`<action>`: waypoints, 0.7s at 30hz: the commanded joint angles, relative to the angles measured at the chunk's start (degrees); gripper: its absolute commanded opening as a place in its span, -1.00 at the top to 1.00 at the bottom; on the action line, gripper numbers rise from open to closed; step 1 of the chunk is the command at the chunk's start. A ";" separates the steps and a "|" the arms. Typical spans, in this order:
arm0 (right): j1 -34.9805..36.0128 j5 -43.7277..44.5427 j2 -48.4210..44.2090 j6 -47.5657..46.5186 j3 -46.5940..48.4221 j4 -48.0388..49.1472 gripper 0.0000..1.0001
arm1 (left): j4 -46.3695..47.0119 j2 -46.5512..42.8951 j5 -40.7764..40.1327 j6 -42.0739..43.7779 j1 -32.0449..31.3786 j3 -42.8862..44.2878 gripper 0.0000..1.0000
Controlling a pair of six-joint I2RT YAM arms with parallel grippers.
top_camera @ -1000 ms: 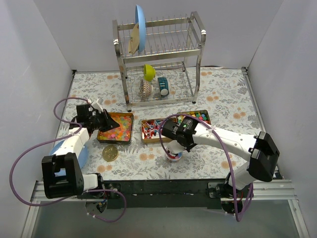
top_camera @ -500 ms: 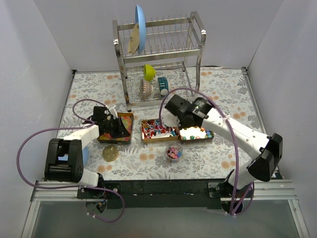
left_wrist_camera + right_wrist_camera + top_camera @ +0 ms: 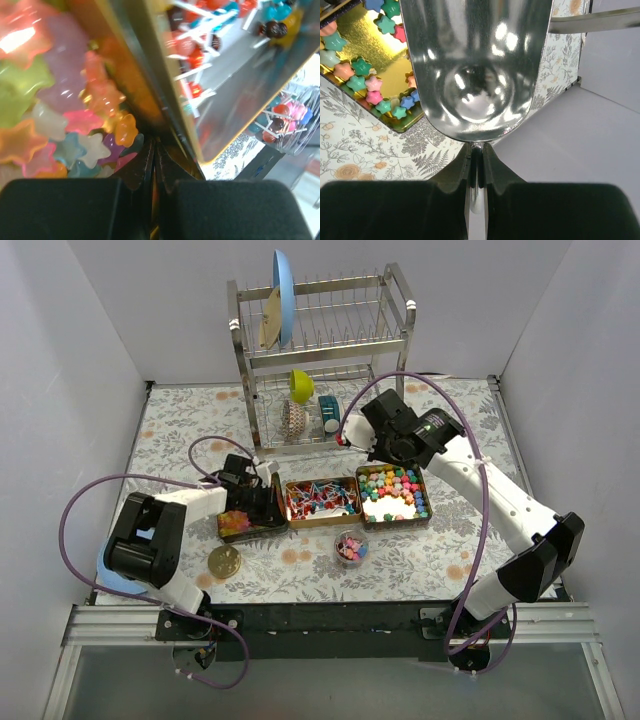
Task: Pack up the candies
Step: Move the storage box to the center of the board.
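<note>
The candies lie in three tins. The left tin holds orange, yellow and pink star gummies. The middle tin holds red, blue and dark lollipops on white sticks. The right tin holds multicoloured pieces, which look star-shaped in the right wrist view. My left gripper is shut inside the left tin, against its right wall. My right gripper is shut on the handle of an empty metal scoop, raised behind the right tin.
A small clear cup with several candies stands in front of the tins. A flat gold disc lies at the front left. A metal dish rack with a blue plate stands behind. White walls close in both sides.
My left gripper has moved right with the left tin, which now lies against the middle tin. My right gripper has lifted from the clear cup and swung back behind the right tin.
</note>
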 commanded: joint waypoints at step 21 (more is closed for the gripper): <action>-5.57 -3.44 -2.38 1.86 -3.53 2.56 0.97 | -4.10 16.55 0.90 15.31 -19.74 23.70 0.99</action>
